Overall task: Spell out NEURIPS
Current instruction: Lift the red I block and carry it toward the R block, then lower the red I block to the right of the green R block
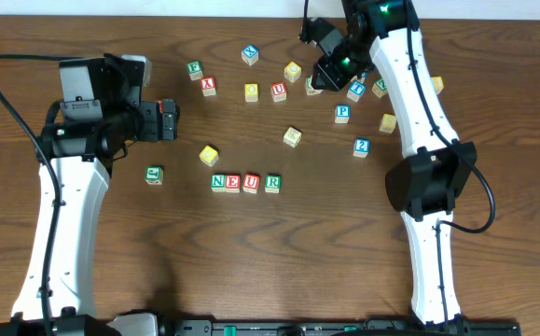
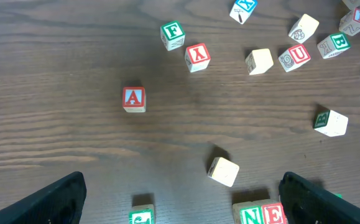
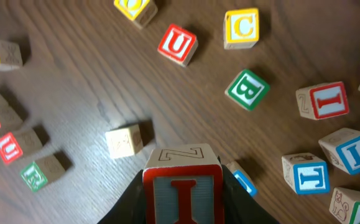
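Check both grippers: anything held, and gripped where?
Right gripper clamps the red I cube by two opposite sides. Left gripper is open, empty.

Left arm [image 1: 60, 224], right arm [image 1: 430, 261]: white shells, black joints, black jaws, black cables; green light [image 1: 346, 63] at right wrist.

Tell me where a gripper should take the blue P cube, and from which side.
Grip the blue P cube across two opposite side faces, coming straight down from above. It sits flat on the wood, letter up, with free space on every side.
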`<control>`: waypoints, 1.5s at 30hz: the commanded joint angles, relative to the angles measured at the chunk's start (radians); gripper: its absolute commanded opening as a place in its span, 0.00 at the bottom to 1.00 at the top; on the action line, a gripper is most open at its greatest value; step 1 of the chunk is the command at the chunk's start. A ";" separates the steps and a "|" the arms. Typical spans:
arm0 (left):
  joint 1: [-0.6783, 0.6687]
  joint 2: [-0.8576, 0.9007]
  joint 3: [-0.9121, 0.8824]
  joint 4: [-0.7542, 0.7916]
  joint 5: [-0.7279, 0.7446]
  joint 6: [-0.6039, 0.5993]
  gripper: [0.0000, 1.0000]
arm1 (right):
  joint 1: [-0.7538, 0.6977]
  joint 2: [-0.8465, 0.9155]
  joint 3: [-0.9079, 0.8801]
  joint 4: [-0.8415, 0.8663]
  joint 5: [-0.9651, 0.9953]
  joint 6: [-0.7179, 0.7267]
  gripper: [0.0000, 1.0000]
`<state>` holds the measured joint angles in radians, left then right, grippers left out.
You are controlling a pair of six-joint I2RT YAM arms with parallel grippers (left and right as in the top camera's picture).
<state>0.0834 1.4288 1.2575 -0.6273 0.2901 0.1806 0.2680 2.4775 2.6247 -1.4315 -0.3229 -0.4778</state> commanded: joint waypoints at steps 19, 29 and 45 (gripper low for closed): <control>0.003 -0.004 0.023 -0.001 0.013 -0.002 0.98 | 0.025 -0.613 -0.908 0.479 0.093 0.278 0.14; 0.003 -0.004 0.023 -0.001 0.013 -0.002 0.98 | 0.132 -0.739 -1.223 0.673 0.221 0.495 0.15; 0.003 -0.004 0.023 -0.001 0.013 -0.002 0.98 | 0.248 -0.752 -1.462 0.843 0.360 0.835 0.12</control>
<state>0.0834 1.4288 1.2575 -0.6273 0.2905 0.1806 0.4999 1.7454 1.1896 -0.5987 -0.0101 0.2386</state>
